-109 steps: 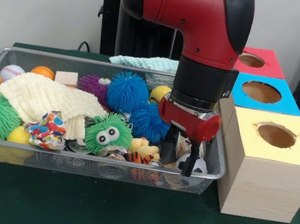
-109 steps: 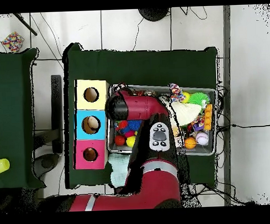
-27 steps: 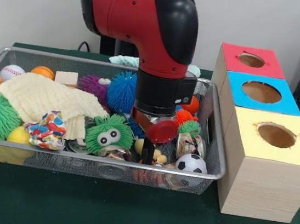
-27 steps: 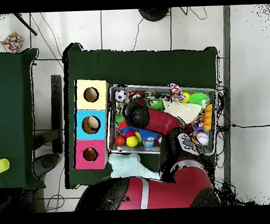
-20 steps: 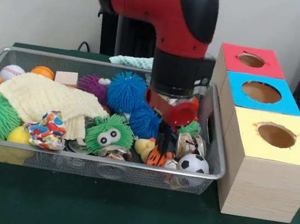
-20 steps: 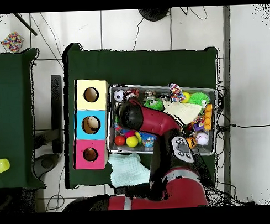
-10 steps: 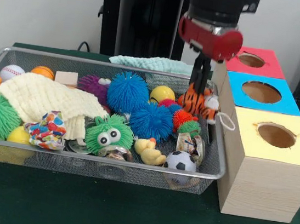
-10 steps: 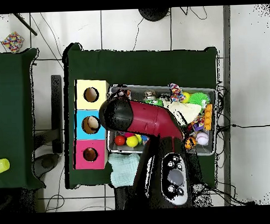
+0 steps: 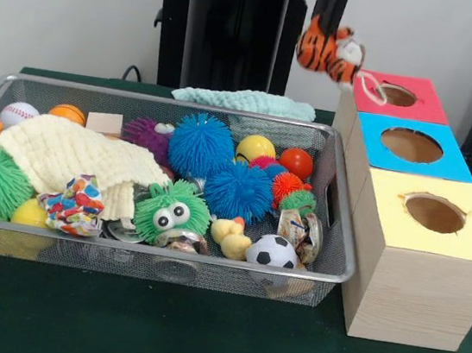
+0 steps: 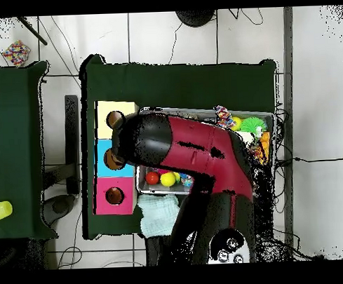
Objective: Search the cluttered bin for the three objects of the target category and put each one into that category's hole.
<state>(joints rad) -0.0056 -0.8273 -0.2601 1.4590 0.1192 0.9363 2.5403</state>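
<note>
Front view first: gripper (image 9: pixel 330 15) way up at the top edge, pinched shut on a little stuffed tiger (image 9: pixel 329 49) that dangles in mid-air, well clear of the wire bin (image 9: pixel 332 241) and hanging just left of the red box (image 9: pixel 401 95), roughly level with its hole or a bit above. Looks like a small loop or ring on the tiger's right side, pointing toward that box. To the right of the bin, three boxes in a row: red box farthest, blue box (image 9: pixel 412 146) in the middle, yellow box (image 9: pixel 434 211) nearest, each with a round hole on top. Down in the bin, plenty left: cream knit cloth (image 9: pixel 73 155), blue spiky balls (image 9: pixel 201 146), green fuzzy toy with googly eyes (image 9: pixel 172 212), yellow duck (image 9: pixel 232 239), soccer ball (image 9: pixel 271 251). Overhead view next: mostly just the big red arm (image 10: pixel 196 154) sprawled over the bin and covering part of the blue and yellow boxes, so no sight of the tiger or the pinch from there. Guessing the step is carry-and-drop. Best bet: keep the height, centre the toy right over the chosen hole, wait out any swing, lower a touch, then let go so the loop doesn't snag the rim. Can't tell which hole is meant for animals.
</note>
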